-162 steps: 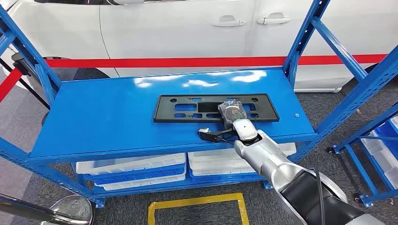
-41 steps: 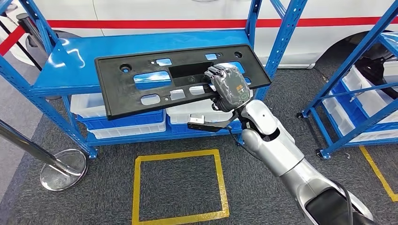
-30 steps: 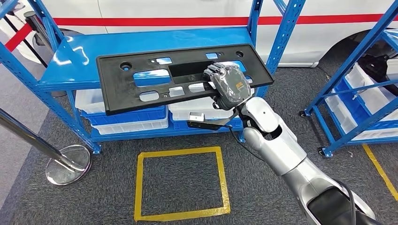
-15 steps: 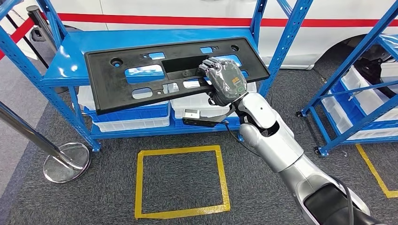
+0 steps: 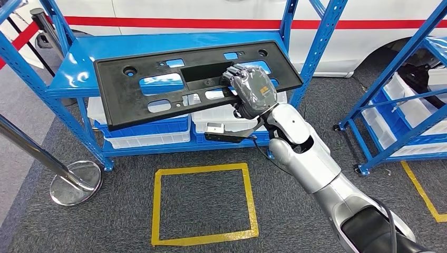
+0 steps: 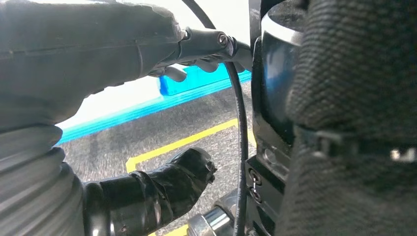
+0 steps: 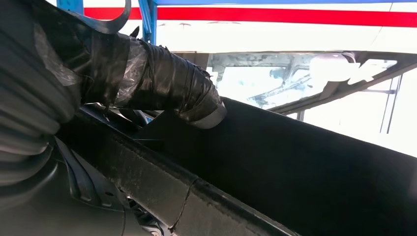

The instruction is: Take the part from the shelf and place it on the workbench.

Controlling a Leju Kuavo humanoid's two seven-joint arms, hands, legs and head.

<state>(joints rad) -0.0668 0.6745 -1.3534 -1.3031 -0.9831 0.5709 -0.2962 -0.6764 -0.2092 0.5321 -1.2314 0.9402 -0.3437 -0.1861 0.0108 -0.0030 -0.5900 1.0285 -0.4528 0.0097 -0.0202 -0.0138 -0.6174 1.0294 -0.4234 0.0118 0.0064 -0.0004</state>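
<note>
Nearest us, a square of yellow tape (image 5: 203,204) marked the grey carpet. Above it our right hand (image 5: 253,95) gripped the long black plastic plate with cut-out holes (image 5: 158,87) near its right end, so the plate's long axis ran out to the left, unsupported, tilted, clear of the blue metal shelf (image 5: 84,68) behind. Our left hand (image 6: 147,194) hung low; we could not tell its state. No workbench was visible.

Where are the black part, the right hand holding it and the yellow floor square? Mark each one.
black part (image 5: 132,100), head view, on its flat face left of centre.
right hand (image 5: 253,92), head view, on the back of the hand gripping the part.
yellow floor square (image 5: 156,205), head view, on its left tape line.
</note>
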